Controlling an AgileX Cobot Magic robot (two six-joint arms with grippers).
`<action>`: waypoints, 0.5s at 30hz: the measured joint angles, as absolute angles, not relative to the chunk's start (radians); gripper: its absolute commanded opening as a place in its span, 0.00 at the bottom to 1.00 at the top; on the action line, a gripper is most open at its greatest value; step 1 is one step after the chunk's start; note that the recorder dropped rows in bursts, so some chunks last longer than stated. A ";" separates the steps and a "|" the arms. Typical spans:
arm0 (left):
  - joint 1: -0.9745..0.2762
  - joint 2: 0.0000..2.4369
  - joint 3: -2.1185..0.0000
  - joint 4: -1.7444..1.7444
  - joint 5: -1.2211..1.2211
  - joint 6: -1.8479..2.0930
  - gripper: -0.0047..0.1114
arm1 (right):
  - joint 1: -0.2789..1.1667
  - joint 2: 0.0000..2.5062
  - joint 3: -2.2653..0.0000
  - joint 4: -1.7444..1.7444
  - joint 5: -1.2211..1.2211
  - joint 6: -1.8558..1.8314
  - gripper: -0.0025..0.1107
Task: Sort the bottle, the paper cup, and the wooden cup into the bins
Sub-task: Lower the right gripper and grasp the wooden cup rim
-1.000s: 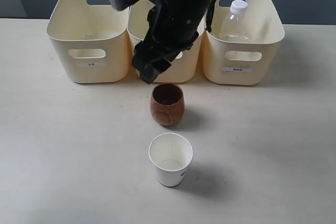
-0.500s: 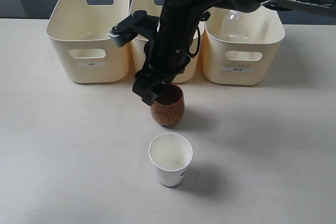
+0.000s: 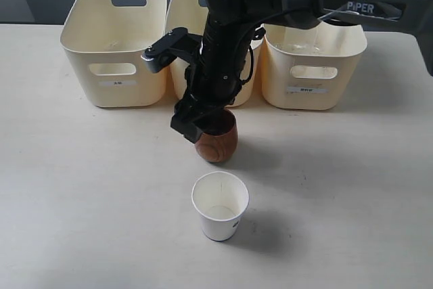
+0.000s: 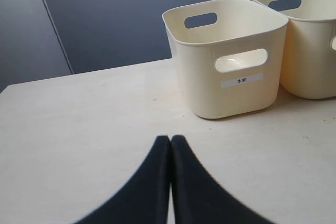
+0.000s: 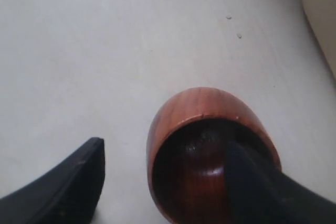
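I am straddling the rim of the reddish-brown, egg-shaped wooden cup [image 5: 207, 150] with my right gripper [image 5: 173, 182] spread wide, gripping nothing yet; the cup is standing before the middle cream plastic bin [image 3: 186, 11]. Next I judge closing, then lifting.

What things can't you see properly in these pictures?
- Bottle: hidden behind the right arm in the exterior view.
- Middle bin: mostly covered by that arm; contents unseen.
- Bin labels: too small to read in the exterior view.
- Wooden cup: cut off by the right wrist view's edge.
- Left gripper: outside the exterior view.
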State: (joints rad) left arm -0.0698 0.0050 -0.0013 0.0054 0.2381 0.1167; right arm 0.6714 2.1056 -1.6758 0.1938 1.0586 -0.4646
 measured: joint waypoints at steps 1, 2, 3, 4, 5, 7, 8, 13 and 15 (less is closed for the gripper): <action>-0.070 0.005 -0.001 0.005 0.238 0.117 0.04 | 0.671 2.106 -1.676 0.194 1.059 -0.465 0.57; -0.070 0.005 -0.001 0.005 0.238 0.117 0.04 | 0.671 2.106 -1.676 0.194 1.059 -0.465 0.57; -0.070 0.005 -0.001 0.005 0.238 0.117 0.04 | 0.671 2.106 -1.676 0.194 1.059 -0.467 0.57; -0.070 0.005 -0.001 0.005 0.238 0.117 0.04 | 0.671 2.106 -1.676 0.196 1.059 -0.467 0.57; -0.070 0.005 -0.001 0.005 0.238 0.117 0.04 | 0.671 2.106 -1.676 0.198 1.059 -0.467 0.57; -0.070 0.005 -0.001 0.005 0.238 0.117 0.04 | 0.671 2.106 -1.676 0.205 1.060 -0.471 0.57; -0.070 0.005 -0.001 0.005 0.238 0.117 0.04 | 0.671 2.106 -1.676 0.207 1.060 -0.471 0.57; -0.070 0.005 -0.001 0.005 0.238 0.117 0.04 | 0.671 2.106 -1.676 0.209 1.060 -0.474 0.57; -0.070 0.005 -0.001 0.005 0.238 0.117 0.04 | 0.671 2.106 -1.676 0.209 1.060 -0.474 0.57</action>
State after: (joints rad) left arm -0.0698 0.0050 -0.0013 0.0054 0.2381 0.1167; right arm 0.6714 2.1056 -1.6758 0.2087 1.0603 -0.4740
